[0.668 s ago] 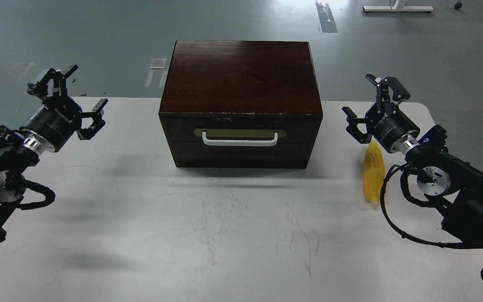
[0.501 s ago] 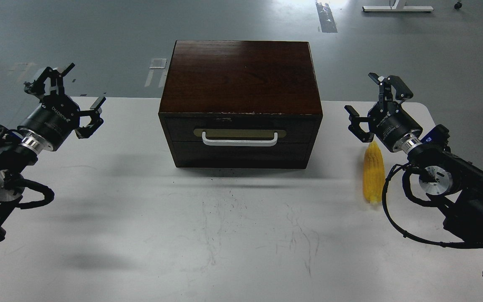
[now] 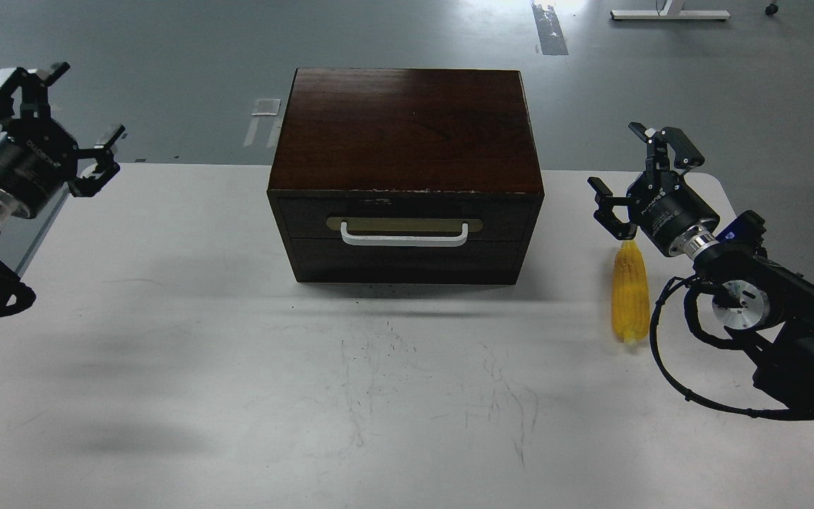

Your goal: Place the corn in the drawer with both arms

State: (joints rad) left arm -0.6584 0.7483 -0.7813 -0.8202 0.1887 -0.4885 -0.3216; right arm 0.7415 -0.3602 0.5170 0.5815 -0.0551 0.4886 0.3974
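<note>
Right gripper [image 3: 639, 173]: fingers spread wide, holding nothing, raised just beyond the pointed end of the corn [image 3: 629, 293]. Corn: lying lengthwise on the white table [image 3: 237, 396] near its right edge, well apart from the cabinet [image 3: 407, 131]. Left gripper [image 3: 61, 106]: fingers spread wide, holding nothing, at the table's far left corner. Drawer [image 3: 405, 219]: pushed in flush, white handle [image 3: 404, 237] facing forward. Bare tabletop lies between the cabinet and each arm and across the whole front.
</note>
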